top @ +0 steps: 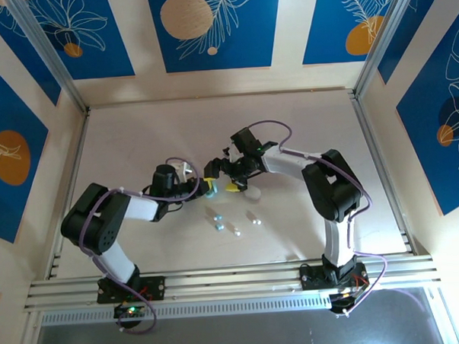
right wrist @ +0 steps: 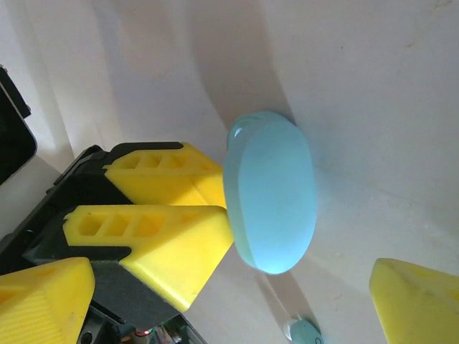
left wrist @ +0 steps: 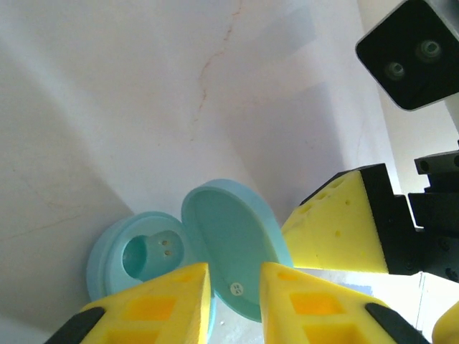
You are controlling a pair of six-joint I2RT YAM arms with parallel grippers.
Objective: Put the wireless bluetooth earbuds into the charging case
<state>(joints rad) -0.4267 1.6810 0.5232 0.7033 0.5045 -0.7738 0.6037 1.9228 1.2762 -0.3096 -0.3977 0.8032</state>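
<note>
The left gripper (left wrist: 233, 290) pinches the lid edge of the open blue charging case (left wrist: 222, 236), fingers nearly closed. The right gripper (right wrist: 231, 279) spreads wide beside it. Four earbuds (top: 219, 226) lie loose on the table (top: 137, 145) nearby.

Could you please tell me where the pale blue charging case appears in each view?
Top external: pale blue charging case near centre.
Left wrist: case lower centre, lid open.
Right wrist: case at centre, smooth outside showing.
Shared landmark: the left gripper, its yellow fingers at the case.
</note>
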